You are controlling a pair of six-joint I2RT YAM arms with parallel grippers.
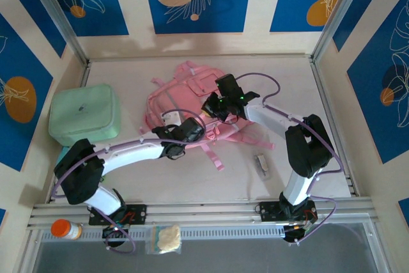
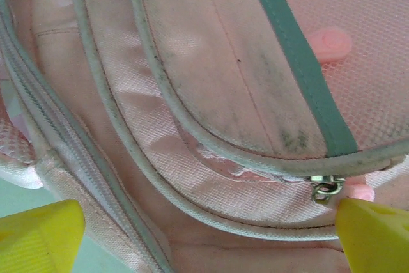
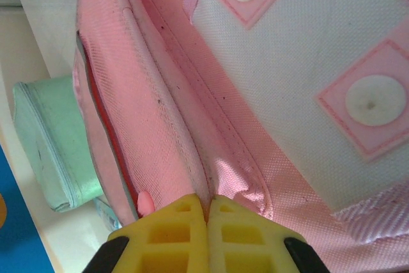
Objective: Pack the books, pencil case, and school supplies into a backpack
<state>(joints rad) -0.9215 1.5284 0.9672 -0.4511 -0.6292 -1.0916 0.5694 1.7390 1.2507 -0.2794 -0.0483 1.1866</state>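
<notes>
- Pink woven cloth, soft and floppy: the backpack (image 1: 192, 84) lies flat in the middle of the table (image 1: 300, 87), toward the far side, with its straps trailing near.
- It looks light but shapeless. A pulled panel would likely sag, so the piped seams, the rim or the zip pull (image 2: 326, 188) seem the firmest holds.
- The right end effector (image 3: 206, 218) is pressed together, seemingly pinching a thin fold at the backpack's edge seam.
- The left end effector (image 2: 204, 241) is spread wide over a piped pocket, with the zip pull just beside its right finger.
- A small grey-white item (image 1: 262, 163) lies near right, and a mint case (image 1: 84, 123) sits left.
</notes>
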